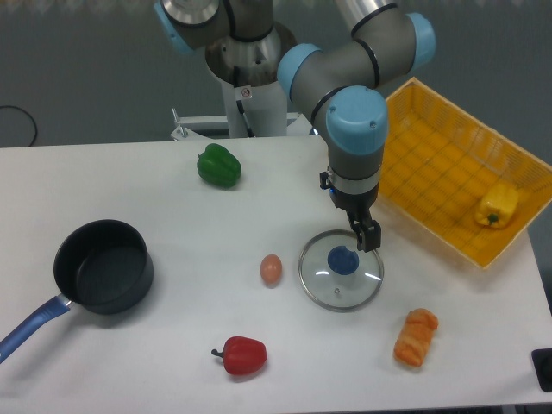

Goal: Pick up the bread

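Lying near the front right corner of the white table (pixel 172 181), the bread (pixel 416 337) sits close to the front edge, with bare surface all around it. Its nearest neighbour is the glass lid (pixel 341 269) with a blue knob, up and to its left, apart from it. The yellow basket (pixel 448 172) stands further back on the right, tilted over the table's right edge, with a yellow pepper (pixel 498 205) inside it. A dark object (pixel 543 369) shows at the far right corner of the view, just beyond the loaf.

The loaf is oblong, orange-brown, with a ridged top. Its long axis runs roughly front to back, leaning a little so that the far end points slightly right.

The arm comes down from its base (pixel 250 78) at the back of the table, bends at a blue-capped joint, and holds the wrist pointing straight down. The gripper (pixel 366 235) hangs above the far right rim of the lid, well apart from the bread. Its dark fingers (pixel 369 235) hold nothing; whether they are spread or closed cannot be told from this view.

Elsewhere on the table are a green pepper (pixel 218 166) at the back, a tan egg (pixel 271 269) just left of the lid, a red pepper (pixel 241 355) near the front edge, and a dark pot (pixel 103 266) with a blue handle at the left.
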`<state>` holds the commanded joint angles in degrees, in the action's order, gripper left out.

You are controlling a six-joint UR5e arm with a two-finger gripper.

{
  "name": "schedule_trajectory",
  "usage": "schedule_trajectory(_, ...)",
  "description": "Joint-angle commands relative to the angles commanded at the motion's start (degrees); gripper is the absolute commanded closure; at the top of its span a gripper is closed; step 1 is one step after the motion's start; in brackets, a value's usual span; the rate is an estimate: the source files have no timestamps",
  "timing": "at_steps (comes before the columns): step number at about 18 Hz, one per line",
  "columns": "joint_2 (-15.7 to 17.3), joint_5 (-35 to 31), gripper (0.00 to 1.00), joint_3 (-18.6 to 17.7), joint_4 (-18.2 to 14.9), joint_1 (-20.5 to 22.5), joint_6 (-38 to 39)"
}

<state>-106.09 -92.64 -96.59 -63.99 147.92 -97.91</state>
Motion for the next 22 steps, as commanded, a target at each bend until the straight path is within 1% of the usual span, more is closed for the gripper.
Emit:
schedule_trajectory(3, 1.76, 0.00, 0.00, -0.70, -0.09, -0.61, 7.10)
schedule_trajectory(4, 1.85, 0.17, 0.00, -1.06, 0.09, -0.79, 9.56)
schedule_trajectory(5, 1.85, 0.18, 0.00, -1.06, 0.18, -0.88, 12.89)
schedule_trajectory(8, 1.85, 0.18, 0.00, -1.06, 0.44, -1.75, 26.07)
schedule_trajectory(9, 1.85, 0.18, 0.00, -0.97, 0.53, -2.02, 28.72)
schedule_trajectory(13, 1.85, 0.26, 0.00, -0.53, 0.53, -3.16, 34.44)
schedule_trajectory(17, -0.08, 0.53, 0.00, -0.18, 1.05, -7.20, 40.07)
schedule_trajectory(20, -0.78, 0.53, 0.00, 0.52, 2.11, -8.00, 39.91)
schedule_trajectory(22, -1.92, 0.27, 0.00, 2.53, 2.29, -7.48, 39.21)
